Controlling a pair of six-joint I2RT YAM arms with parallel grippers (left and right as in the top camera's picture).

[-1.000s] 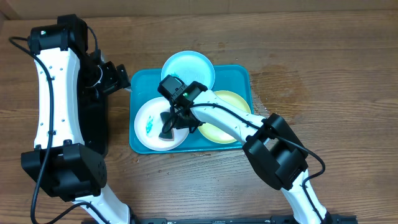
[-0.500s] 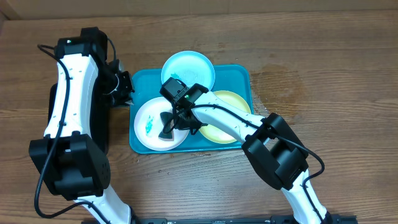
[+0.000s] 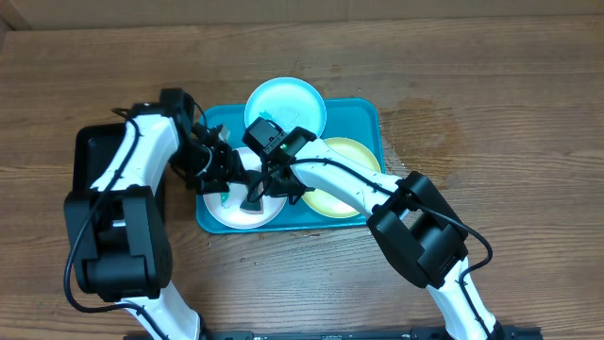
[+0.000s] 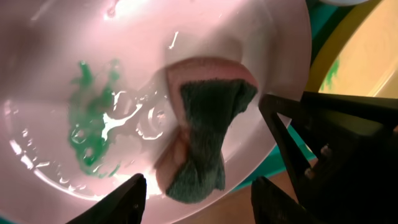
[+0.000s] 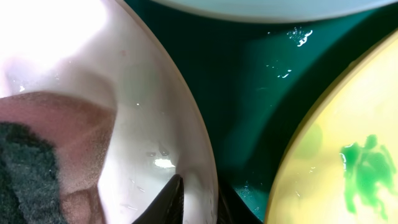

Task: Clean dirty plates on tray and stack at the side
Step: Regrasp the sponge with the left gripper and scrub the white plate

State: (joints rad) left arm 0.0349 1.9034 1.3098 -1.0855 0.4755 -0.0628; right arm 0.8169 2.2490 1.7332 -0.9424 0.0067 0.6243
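Observation:
The teal tray [image 3: 363, 113] holds three plates. The white plate [image 3: 231, 215] lies front left with a teal smear and a pink-and-grey sponge [image 3: 253, 194] on it. The pale blue plate [image 3: 288, 99] overlaps the back rim. The yellow-green plate [image 3: 357, 151] lies at the right. My right gripper [image 3: 274, 179] is shut on the white plate's right rim [image 5: 93, 62], one finger inside and one under [image 5: 199, 202]. My left gripper [image 3: 226, 175] is open just above the white plate [image 4: 124, 62], its fingers [image 4: 202, 202] on either side of the sponge [image 4: 208, 124].
A smaller black tray [image 3: 94, 151] lies on the wooden table left of the teal tray, under my left arm. The yellow-green plate [image 5: 348, 155] carries a teal smear. A damp stain [image 3: 425, 123] marks the table right of the tray.
My left arm has swung right from over the black tray to above the white plate, gripper open. My right gripper has stayed on the plate's rim. The sponge has not moved.

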